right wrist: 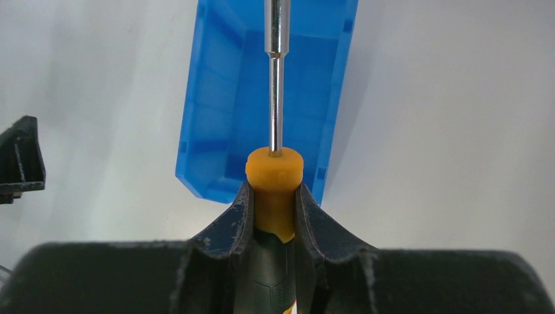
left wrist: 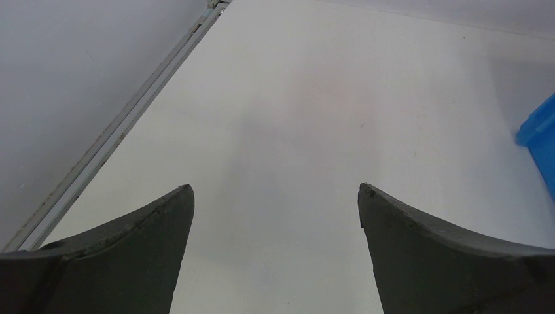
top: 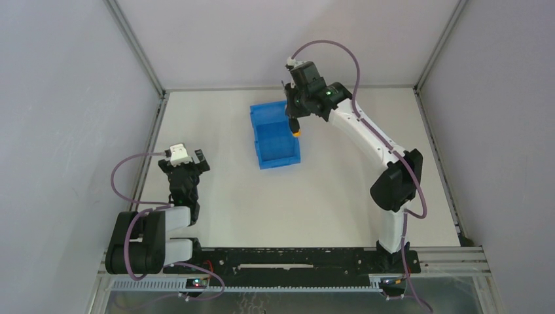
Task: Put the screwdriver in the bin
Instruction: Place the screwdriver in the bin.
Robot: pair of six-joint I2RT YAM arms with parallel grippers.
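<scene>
Screwdriver (right wrist: 275, 175) tip off-frame, over bin (right wrist: 216, 98)

arms: two, the left arm (top: 157, 229) and the right arm (top: 366, 134)
grippers: two, the left gripper (left wrist: 275, 193) and the right gripper (right wrist: 273, 190)
fingers: two on each gripper, four in all
bin (top: 280, 161): one
screwdriver (right wrist: 275, 171): one
purple cables (top: 325, 41): two, one per arm
table (top: 327, 196): one

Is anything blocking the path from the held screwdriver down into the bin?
Nothing visible does. The right gripper holds the screwdriver by its handle over the bin, whose open interior shows no obstruction.
</scene>
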